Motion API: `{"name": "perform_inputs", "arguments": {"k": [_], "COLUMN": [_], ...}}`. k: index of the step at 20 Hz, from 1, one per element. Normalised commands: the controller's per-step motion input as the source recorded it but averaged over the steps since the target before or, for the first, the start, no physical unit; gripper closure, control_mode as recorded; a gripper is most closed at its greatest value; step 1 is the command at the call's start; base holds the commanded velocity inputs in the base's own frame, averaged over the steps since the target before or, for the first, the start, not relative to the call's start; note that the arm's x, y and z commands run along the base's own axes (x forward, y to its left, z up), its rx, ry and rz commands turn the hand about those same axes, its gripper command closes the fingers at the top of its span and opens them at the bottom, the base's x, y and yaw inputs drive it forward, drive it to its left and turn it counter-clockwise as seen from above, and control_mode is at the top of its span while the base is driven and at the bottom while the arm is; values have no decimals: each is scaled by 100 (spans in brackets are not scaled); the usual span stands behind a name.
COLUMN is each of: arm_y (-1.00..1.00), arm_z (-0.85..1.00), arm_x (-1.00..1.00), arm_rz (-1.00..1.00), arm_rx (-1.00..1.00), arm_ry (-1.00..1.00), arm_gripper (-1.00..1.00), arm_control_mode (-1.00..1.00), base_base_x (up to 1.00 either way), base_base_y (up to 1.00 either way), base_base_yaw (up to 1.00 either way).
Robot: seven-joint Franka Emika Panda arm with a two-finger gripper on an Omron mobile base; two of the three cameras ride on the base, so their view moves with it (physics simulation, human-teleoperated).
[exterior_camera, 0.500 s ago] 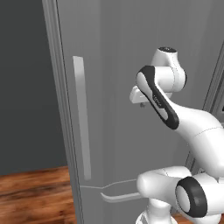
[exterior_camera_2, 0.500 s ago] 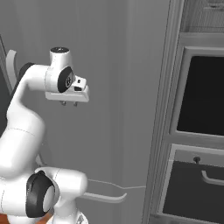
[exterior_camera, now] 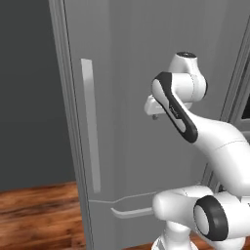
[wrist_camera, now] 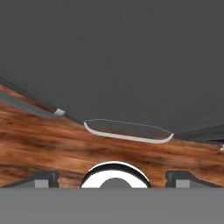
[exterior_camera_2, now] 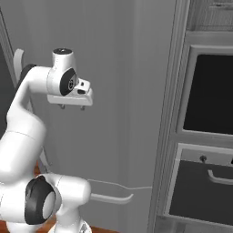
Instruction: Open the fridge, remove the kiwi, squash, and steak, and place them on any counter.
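Grey and closed, the fridge (exterior_camera: 146, 73) fills the middle of the left base view, its door flat and shut, the long vertical bar handle (exterior_camera: 91, 124) standing pale near the door's left edge. A curved lower handle (exterior_camera: 131, 212) sits near the bottom, just above the wooden floor (exterior_camera: 39, 215). The white arm folds in front of the door's right half, and the tool (exterior_camera: 155, 116) hangs at mid-height, pointing downward, well apart from the bar handle; its fingers are too small here to judge their spread. Open door face lies between the tool and the bar.

From the right base view, the same fridge (exterior_camera_2: 118, 54) door is closed, and the tool (exterior_camera_2: 73, 107) points down with two short finger tips set apart, nothing between them and nothing touched. To the right of the fridge's edge stands a dark oven (exterior_camera_2: 209, 91) with a drawer (exterior_camera_2: 202, 191) below it. The lower handle (exterior_camera_2: 111, 197) curves out beside the robot's base.

Along the hand view, the tool (wrist_camera: 112, 177) looks down at the floor (wrist_camera: 65, 144) and the foot of the grey fridge (wrist_camera: 113, 57); the two finger tips (wrist_camera: 43, 177) sit wide at either side, spread and empty. The curved lower handle (wrist_camera: 127, 133) shows ahead, clear of the tips.
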Motion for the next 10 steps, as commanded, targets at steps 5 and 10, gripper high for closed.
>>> {"name": "perform_inputs", "arguments": {"k": [5, 10], "arm_y": [0, 0], "arm_z": [0, 0], "arm_x": [0, 0], "arm_rz": [0, 0], "arm_rx": [0, 0], "arm_ry": [0, 0], "arm_gripper": [-100, -100], "arm_control_mode": [100, 100], "base_base_x": [-9, -3], "base_base_y": [34, 52], "base_base_yaw": [0, 0]}}
